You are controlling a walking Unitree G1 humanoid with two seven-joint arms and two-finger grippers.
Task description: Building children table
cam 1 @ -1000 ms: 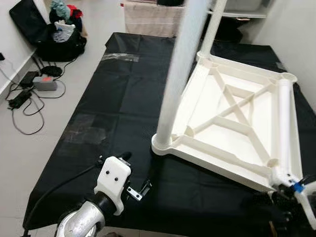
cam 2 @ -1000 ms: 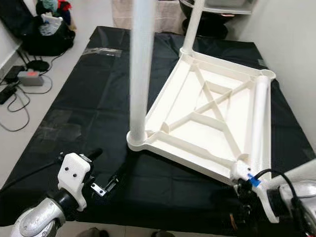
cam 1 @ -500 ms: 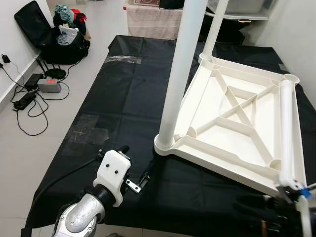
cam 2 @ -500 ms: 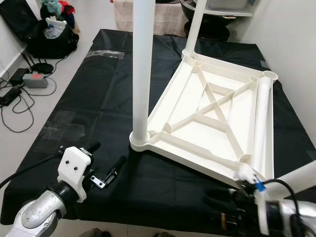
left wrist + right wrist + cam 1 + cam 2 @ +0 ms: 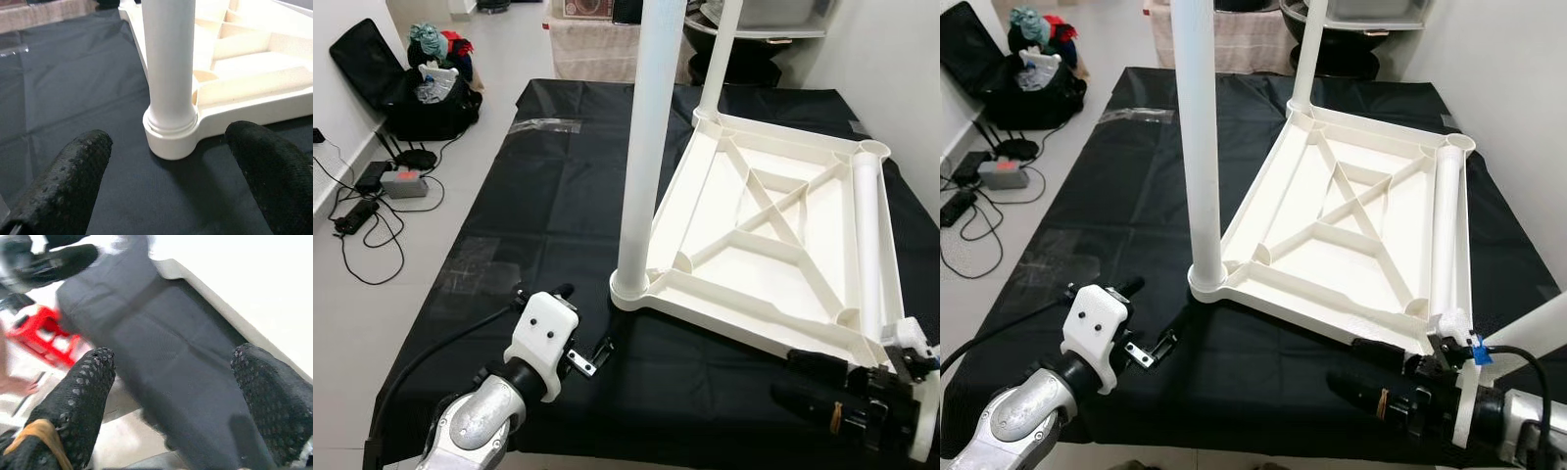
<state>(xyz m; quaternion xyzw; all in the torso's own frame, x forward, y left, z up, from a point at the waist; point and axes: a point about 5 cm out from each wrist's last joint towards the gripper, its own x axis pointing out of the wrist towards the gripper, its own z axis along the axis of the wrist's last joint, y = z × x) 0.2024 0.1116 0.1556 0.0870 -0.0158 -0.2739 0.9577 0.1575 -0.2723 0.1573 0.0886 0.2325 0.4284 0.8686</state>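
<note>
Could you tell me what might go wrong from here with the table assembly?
The loose leg lies on the upturned tabletop along its right edge; a nudge could roll it onto the black sheet. The left gripper, open, points at the base of the near upright leg; a careless push could tilt that leg in its socket. The right gripper, open, hovers at the tabletop's near right corner and could bump it.

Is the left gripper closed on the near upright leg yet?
No: in the left wrist view the left gripper is open, its fingers apart and short of the near upright leg.
</note>
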